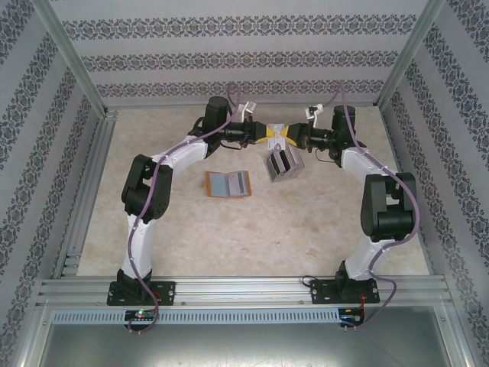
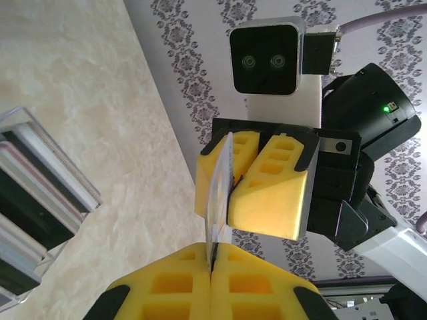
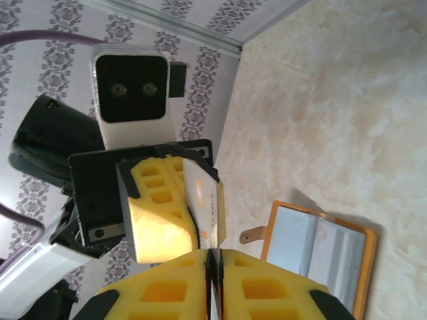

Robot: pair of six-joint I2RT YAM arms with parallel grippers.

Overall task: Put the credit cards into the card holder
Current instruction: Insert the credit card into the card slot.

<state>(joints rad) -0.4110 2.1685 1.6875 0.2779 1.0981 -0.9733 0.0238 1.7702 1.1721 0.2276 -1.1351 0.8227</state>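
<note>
Card holder (image 1: pixel 228 184), marbled tabletop (image 1: pixel 252 237), damask walls (image 1: pixel 229 57)

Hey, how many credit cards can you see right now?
1 for certain: a card held between the left gripper and right gripper. Pale panels in the open wallet and the grey block may hold more; unclear.

Arms are arched inward, left gripper (image 1: pixel 273 134) and right gripper (image 1: pixel 289 135) set tip-to-tip at 12 o'clock, left jaws pinched closed, right jaws slightly open.

A robot test cell: aluminium framing (image 1: pixel 244 289) boxes a marbled tabletop (image 1: pixel 252 237) with damask-papered walls (image 1: pixel 229 53).
</note>
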